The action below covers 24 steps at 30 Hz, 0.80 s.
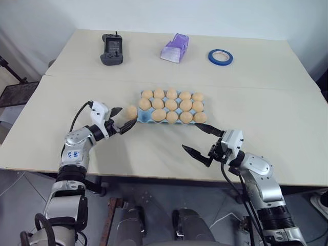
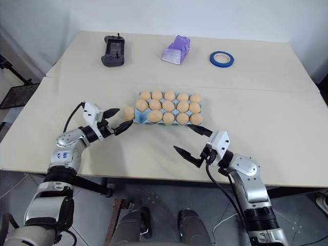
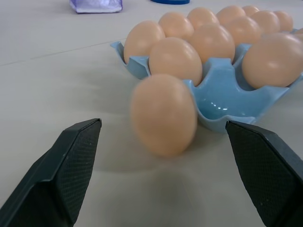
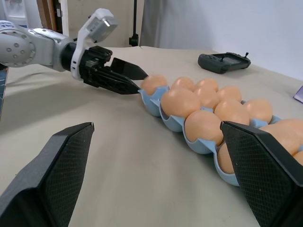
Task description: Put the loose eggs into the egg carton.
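Left gripper point(image 1: 124, 119): jaws wide apart, nothing held, fingers level above the table point(image 1: 61, 128). They bracket the one loose egg point(image 1: 132, 112), which lies on the table against the near-left corner of the egg carton point(image 1: 145, 117). In the left wrist view the egg point(image 3: 164, 113) sits between the two fingertips point(image 3: 75, 156), about midway, and rests against the rim beside an empty cup point(image 3: 219, 108). That is the only empty cup I can find; the other fourteen appear filled.

Your step in hand, as I judge it, is the pick of this last egg. Recommendations:
- Keep the egg centred between the pads before closing; it is roughly centred now
- Mind the carton-side finger: it has to pass between egg and carton rim, and a nudge there could shift the tray or jam against it
- Close gently and only until the shell is held; a smooth oval can squirt out of a hard pinch
- Lift clear of the rim, then lower straight into the empty corner cup

Right gripper point(image 1: 203, 140): jaws equally wide, empty, hovering just before the carton's right end. Keep it there, clear of the left arm's path
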{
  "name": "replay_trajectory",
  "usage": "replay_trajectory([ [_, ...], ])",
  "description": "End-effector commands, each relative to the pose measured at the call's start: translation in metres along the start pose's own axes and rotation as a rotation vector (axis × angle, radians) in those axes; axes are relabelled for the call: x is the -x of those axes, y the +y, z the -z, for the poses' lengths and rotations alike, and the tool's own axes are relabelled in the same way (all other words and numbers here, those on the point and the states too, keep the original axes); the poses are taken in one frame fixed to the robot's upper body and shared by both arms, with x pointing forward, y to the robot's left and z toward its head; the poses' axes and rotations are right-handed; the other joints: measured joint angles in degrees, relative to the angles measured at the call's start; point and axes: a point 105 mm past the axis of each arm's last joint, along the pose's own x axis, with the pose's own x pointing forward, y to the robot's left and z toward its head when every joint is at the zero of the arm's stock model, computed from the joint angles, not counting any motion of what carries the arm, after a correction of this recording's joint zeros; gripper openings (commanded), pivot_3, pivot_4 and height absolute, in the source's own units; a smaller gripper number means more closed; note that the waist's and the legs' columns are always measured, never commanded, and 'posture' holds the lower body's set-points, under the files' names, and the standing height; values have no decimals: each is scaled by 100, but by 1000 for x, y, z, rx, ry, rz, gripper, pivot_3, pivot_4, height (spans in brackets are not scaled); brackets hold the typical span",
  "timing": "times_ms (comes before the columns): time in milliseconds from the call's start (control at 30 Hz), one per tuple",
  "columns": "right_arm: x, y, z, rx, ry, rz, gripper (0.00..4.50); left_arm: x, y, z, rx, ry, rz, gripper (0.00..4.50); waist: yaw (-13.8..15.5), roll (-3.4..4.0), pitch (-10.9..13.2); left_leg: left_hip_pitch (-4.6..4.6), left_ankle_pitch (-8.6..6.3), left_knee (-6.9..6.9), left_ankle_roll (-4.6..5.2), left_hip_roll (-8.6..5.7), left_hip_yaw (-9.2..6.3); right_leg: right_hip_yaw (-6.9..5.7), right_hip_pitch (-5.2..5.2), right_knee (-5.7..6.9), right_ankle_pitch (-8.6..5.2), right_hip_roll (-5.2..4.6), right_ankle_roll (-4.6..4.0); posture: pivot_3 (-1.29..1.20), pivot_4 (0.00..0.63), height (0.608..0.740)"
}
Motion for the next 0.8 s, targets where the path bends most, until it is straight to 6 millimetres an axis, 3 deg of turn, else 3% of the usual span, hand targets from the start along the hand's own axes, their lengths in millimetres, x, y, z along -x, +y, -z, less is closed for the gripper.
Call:
replay_trajectory([
  [33, -1, -2, -10, 30, -31, -5, 4500, -13, 3, -6, -8, -13, -20, 4490, 2, 0, 0, 0, 0, 0, 1, 0, 0, 0, 0, 0, 0, 0, 0, 0, 150, 740],
  [267, 6, -4, -16, 44, -19, 19, 4500, -29, 4, -9, 39, -31, -37, 4490, 6, 0, 0, -3, 1, 0, 2, -2, 0, 0, -2, -2, 0, 1, 1, 0, 150, 740],
  [600, 6, 0, -15, 34, -16, 38, 4500, -11, 21, -25, 23, -142, -112, 4490, -8, -1, 1, -3, 2, 0, 0, 1, 1, 1, -3, 0, 0, 4, 0, 0, 150, 740],
  [800, 3, -1, -16, 33, -23, 35, 4500, -29, 14, -28, 29, -127, -102, 4490, 14, -2, 1, -3, 1, 2, 1, -1, 0, -2, -1, 0, 0, 2, 1, 0, 150, 740],
])
